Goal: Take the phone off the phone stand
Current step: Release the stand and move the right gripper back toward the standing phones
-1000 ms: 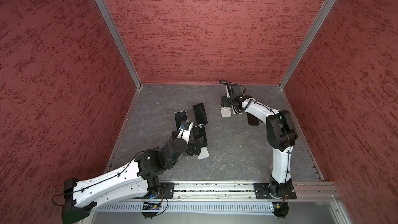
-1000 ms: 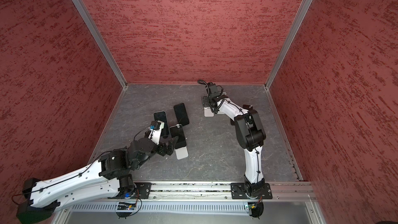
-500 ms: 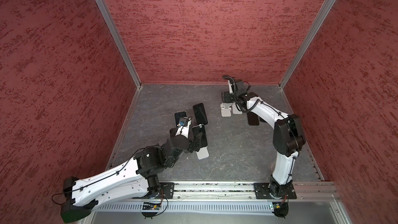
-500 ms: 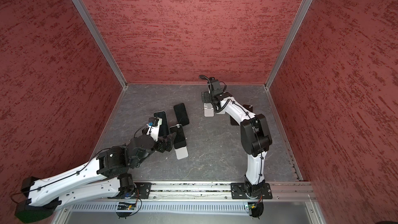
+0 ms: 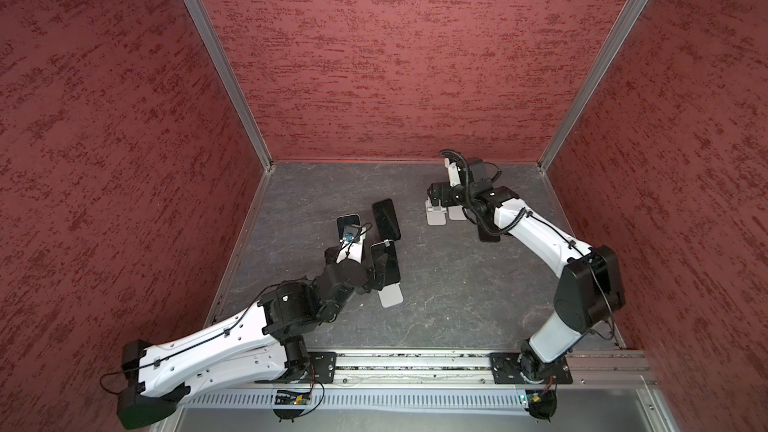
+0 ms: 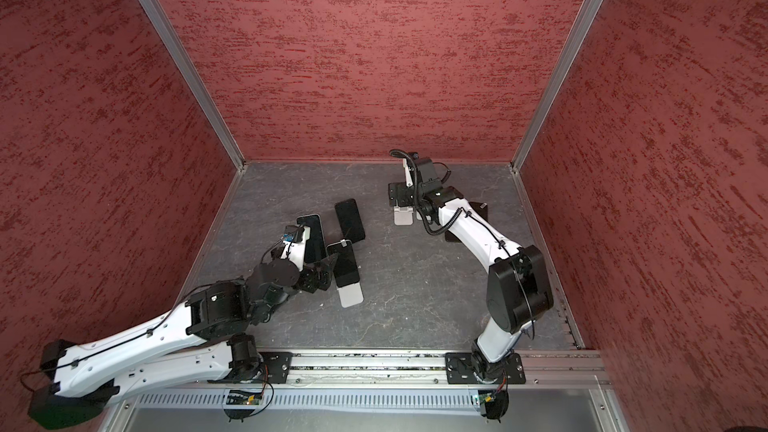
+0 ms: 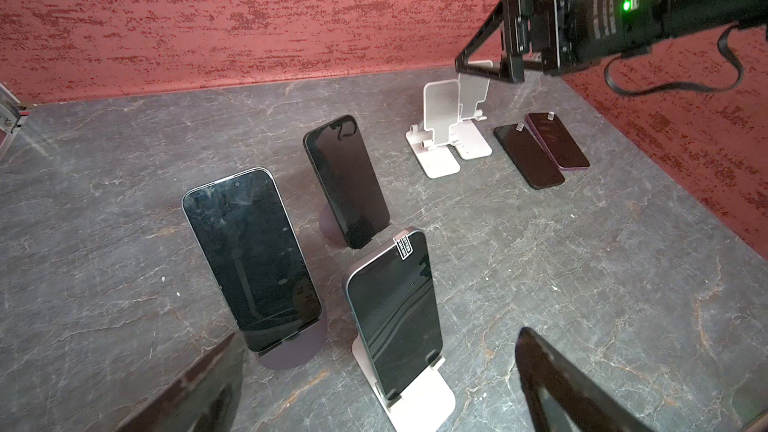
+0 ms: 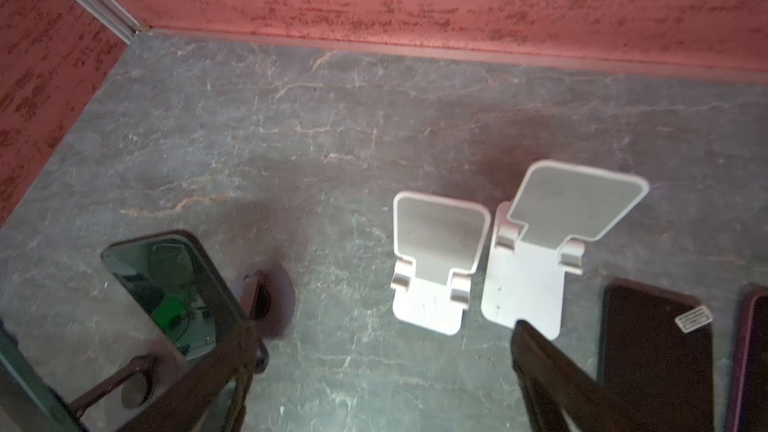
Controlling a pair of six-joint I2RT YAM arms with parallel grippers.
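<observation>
Red textured walls box in a grey stone-look floor (image 7: 582, 263). The stickered phone (image 7: 395, 317) leans on its white stand (image 7: 419, 405), right in front of my left gripper (image 6: 323, 272), whose fingers are spread wide and hold nothing. A second phone (image 7: 249, 255) and a third phone (image 7: 345, 180) lean on round purple bases close by (screens dark). My right gripper (image 5: 435, 197) hangs spread and empty above two bare white stands (image 8: 432, 259), and two flat phones (image 7: 528, 155) lie beside those.
</observation>
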